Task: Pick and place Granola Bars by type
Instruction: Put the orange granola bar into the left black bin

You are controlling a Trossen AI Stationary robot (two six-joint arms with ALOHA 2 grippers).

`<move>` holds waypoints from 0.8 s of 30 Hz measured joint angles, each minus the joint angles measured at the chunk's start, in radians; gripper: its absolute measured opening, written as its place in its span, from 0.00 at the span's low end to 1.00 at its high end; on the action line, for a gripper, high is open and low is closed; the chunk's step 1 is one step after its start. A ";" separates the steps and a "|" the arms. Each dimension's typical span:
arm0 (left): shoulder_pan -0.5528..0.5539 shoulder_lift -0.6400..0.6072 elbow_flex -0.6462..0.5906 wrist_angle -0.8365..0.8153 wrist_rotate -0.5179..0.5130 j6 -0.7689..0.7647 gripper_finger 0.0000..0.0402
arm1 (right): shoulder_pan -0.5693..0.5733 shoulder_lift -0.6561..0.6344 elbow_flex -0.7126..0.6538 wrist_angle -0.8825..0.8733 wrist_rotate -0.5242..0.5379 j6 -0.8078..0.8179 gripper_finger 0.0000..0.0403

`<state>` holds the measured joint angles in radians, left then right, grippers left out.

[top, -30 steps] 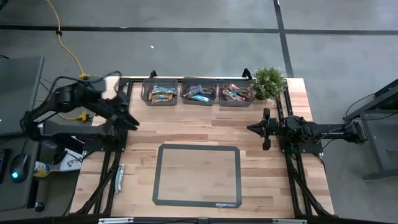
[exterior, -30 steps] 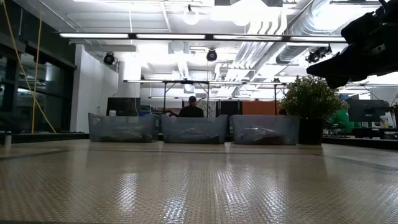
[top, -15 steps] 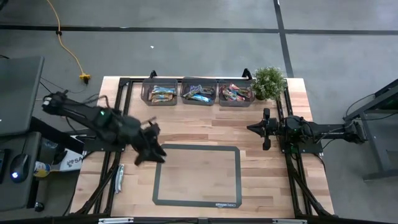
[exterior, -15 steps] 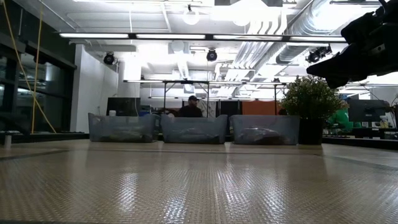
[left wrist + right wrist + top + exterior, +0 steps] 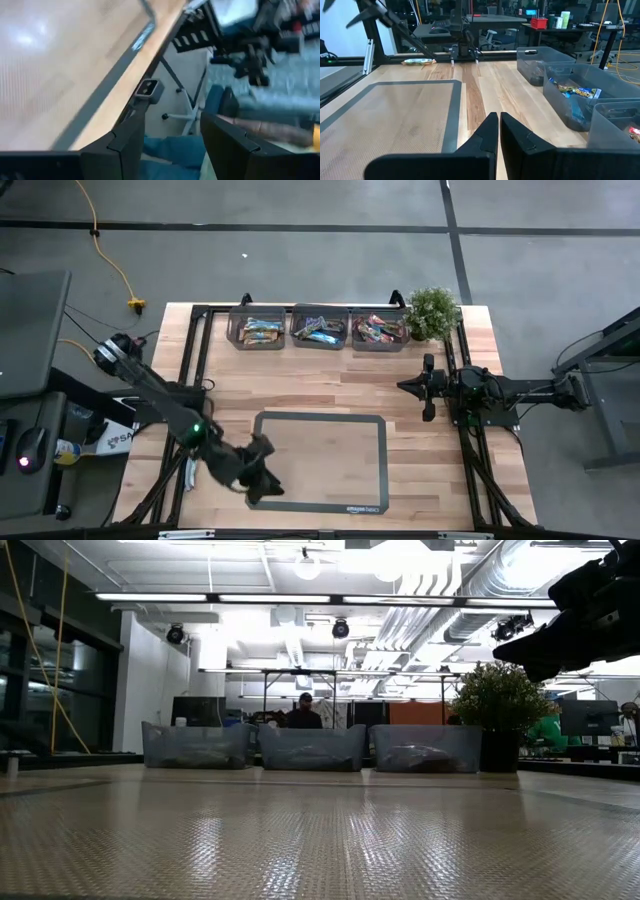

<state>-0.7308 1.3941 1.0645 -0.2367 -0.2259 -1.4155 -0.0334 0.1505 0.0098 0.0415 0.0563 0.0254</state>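
A: Left gripper (image 5: 262,476) at the near-left corner of the grey-bordered mat (image 5: 318,462)?
B: Yes, fingers spread, grasping nothing. Right gripper (image 5: 408,387) sits clenched by the desk's right edge.
A: And the wrapped granola bars (image 5: 322,332)?
B: In three clear grey plastic bins (image 5: 319,316) along the far edge.

Open left end effector (image 5: 172,142) hovers over mat corner.
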 joint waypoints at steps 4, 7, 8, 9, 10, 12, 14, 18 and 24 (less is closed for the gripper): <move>-0.064 0.055 0.000 -0.024 -0.103 -0.233 0.47 | 0.000 0.000 0.000 0.000 0.000 0.000 0.01; -0.098 0.088 0.001 -0.067 -0.142 -0.412 0.47 | 0.000 0.000 0.000 0.000 0.000 0.000 0.01; -0.108 0.100 0.001 -0.089 -0.144 -0.461 0.47 | 0.000 0.000 0.000 0.000 0.000 0.000 0.01; -0.119 0.109 0.001 -0.114 -0.143 -0.506 0.47 | 0.000 0.000 0.000 0.000 0.000 0.000 0.01; -0.128 0.119 0.000 -0.132 -0.136 -0.549 0.47 | 0.000 0.000 0.000 0.000 0.000 0.000 0.01; -0.146 0.138 0.001 -0.165 -0.104 -0.641 0.47 | 0.000 0.000 0.000 0.000 0.000 0.000 0.01; -0.163 0.154 0.001 -0.241 -0.073 -0.730 0.47 | 0.000 0.000 0.000 0.000 0.000 0.000 0.01; -0.176 0.167 0.001 -0.408 0.023 -0.895 0.47 | 0.000 0.000 0.000 0.000 0.000 0.000 0.01; -0.146 0.177 0.002 -0.635 0.233 -0.960 0.47 | 0.000 0.000 0.000 0.000 0.000 0.000 0.01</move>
<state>-0.8772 1.5712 1.0660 -0.8715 0.0073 -2.3753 -0.0332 0.1505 0.0101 0.0414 0.0565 0.0252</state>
